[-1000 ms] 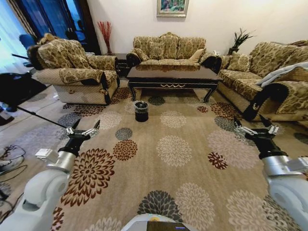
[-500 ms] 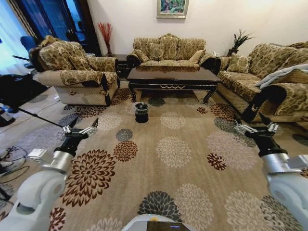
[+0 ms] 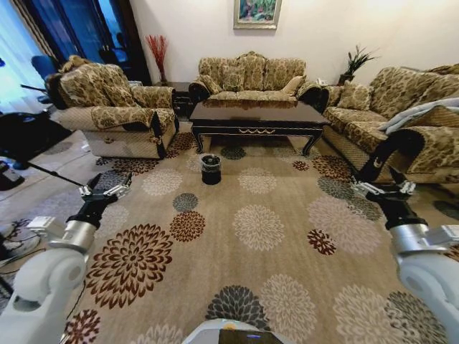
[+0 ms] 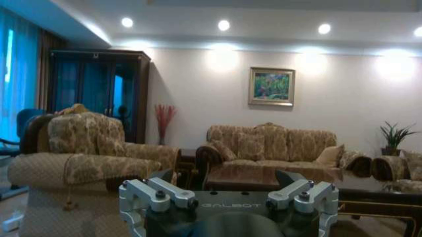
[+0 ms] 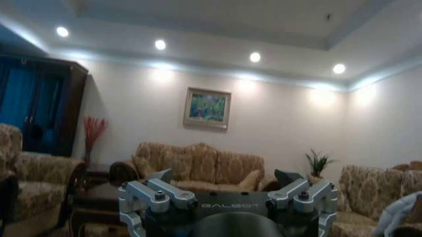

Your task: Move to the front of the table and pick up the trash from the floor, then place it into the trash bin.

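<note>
Left gripper point(image 3: 105, 190): hovering over patterned carpet point(image 3: 272, 236), jaws apart.
Right gripper point(image 3: 384, 190): hovering, jaws apart.
Small round black bin point(image 3: 211, 168): standing before dark glossy wooden surface point(image 3: 255, 113).

The trash bin's point(image 3: 211, 168) contents are too small to tell; the right sofa point(image 3: 401, 115) is cut off.

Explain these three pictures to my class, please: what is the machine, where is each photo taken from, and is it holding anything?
It is a wheeled robot with two arms. The wide picture comes from its head, looking down across a flowered carpet. The left gripper and right gripper are both open and hold nothing. The other two pictures come from cameras on each wrist, looking level past the metal fingers into the room. Ahead stands the table among sofas, with the trash bin on the carpet in front of it. I cannot make out any trash on the floor.
</note>
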